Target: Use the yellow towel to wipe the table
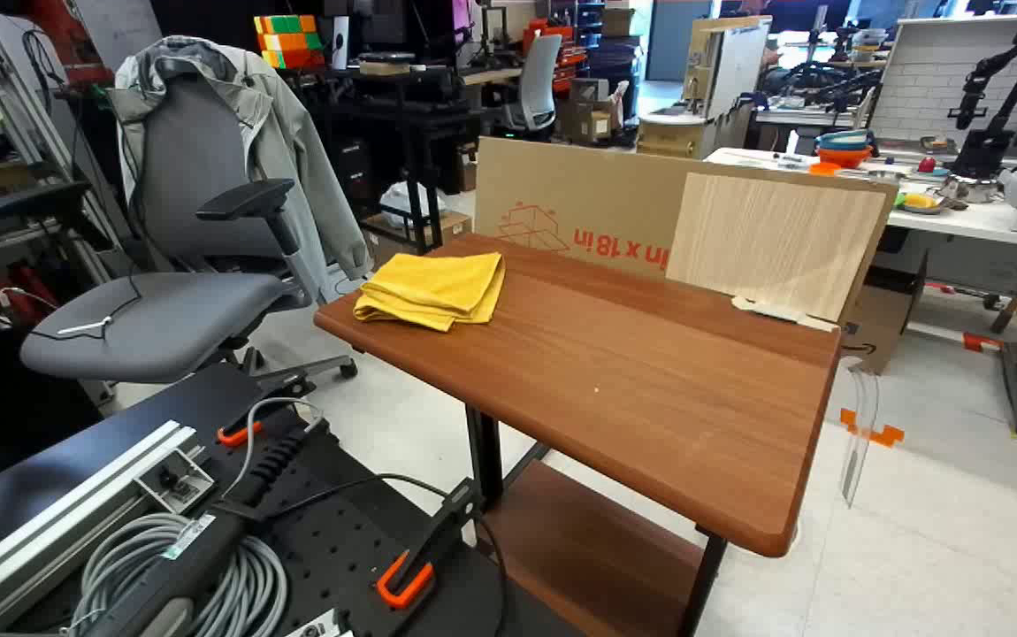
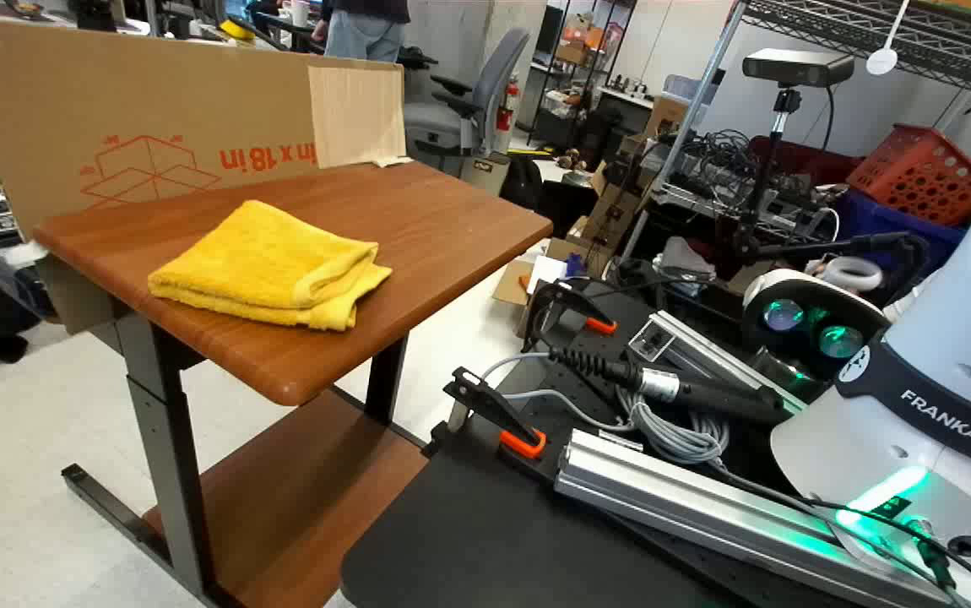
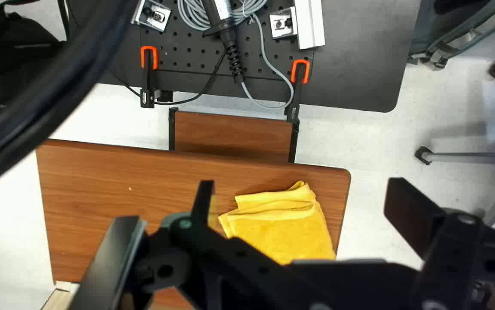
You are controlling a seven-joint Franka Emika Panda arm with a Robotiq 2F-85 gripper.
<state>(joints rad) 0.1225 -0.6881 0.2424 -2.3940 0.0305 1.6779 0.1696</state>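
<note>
The yellow towel [image 1: 431,287] lies folded near one end of the reddish-brown table [image 1: 641,389]. In another exterior view the towel [image 2: 266,266] sits by a rounded corner of the table [image 2: 443,228], with loose folded edges on one side. In the wrist view the towel [image 3: 279,224] shows below and between the fingers, its lower part hidden by the gripper body. The table [image 3: 122,185] shows there too. My gripper [image 3: 302,200] is open and empty, its fingers wide apart, above the towel and not touching it. The gripper is out of view in both exterior views.
A cardboard box [image 1: 579,190] and a pale plywood board [image 1: 774,239] stand upright along the table's far edge. A black pegboard bench [image 2: 469,523] with orange-tipped clamps [image 2: 523,443], cables and an aluminium rail [image 2: 705,507] is beside the table. A grey chair [image 1: 164,318] stands nearby.
</note>
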